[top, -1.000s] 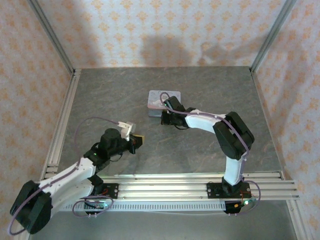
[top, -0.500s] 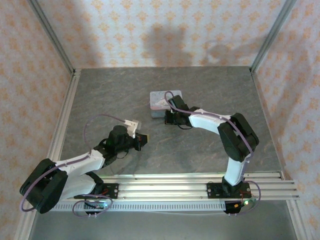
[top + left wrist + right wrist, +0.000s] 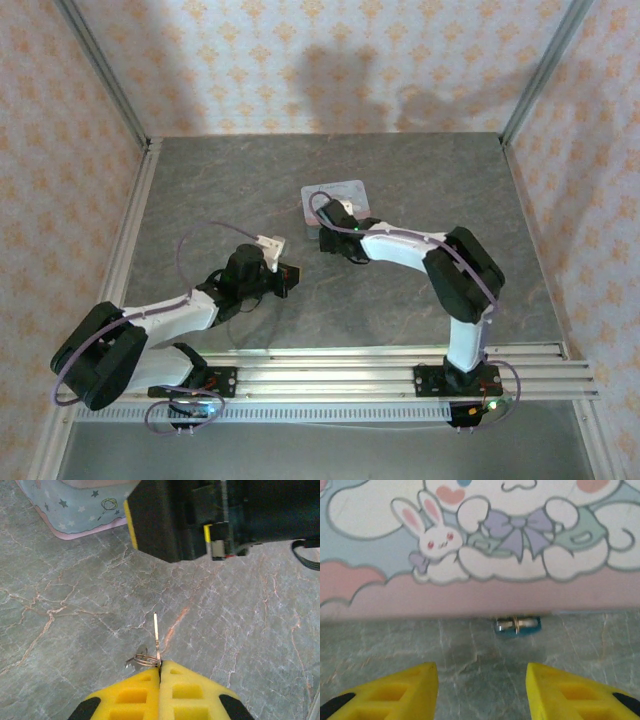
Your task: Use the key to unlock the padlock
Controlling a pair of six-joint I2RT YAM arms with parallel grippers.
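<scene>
The left hand [image 3: 160, 667] has its two yellow fingers pressed tight together, and it is pinching the key [image 3: 156, 635]. The key is thin and pale. It sticks straight out past the fingertips, above the gray tabletop [image 3: 250, 630]. A little wire ring [image 3: 142, 659] hangs on the key, just beside the left fingertip. In the left wrist view, the key points toward the big black body of the right arm [image 3: 200, 515], but it is not touching it. The pale blue tin [image 3: 470, 555] has a bunny and a white cartoon animal with a purple bow on its lid. The right hand [image 3: 482, 680] is low, just in front of the tin, with its yellow fingers spread apart and nothing between them. The padlock [image 3: 517, 626] is tiny and bluish with a silvery part. It sits right at the bottom edge of the tin, where the tin meets the tabletop, out past the gap between the spread fingers. I cannot tell if it hangs on the tin or just lies against it. From the top view, the two hands are near each other in the middle of the tabletop, with the tin just behind the right hand.
</scene>
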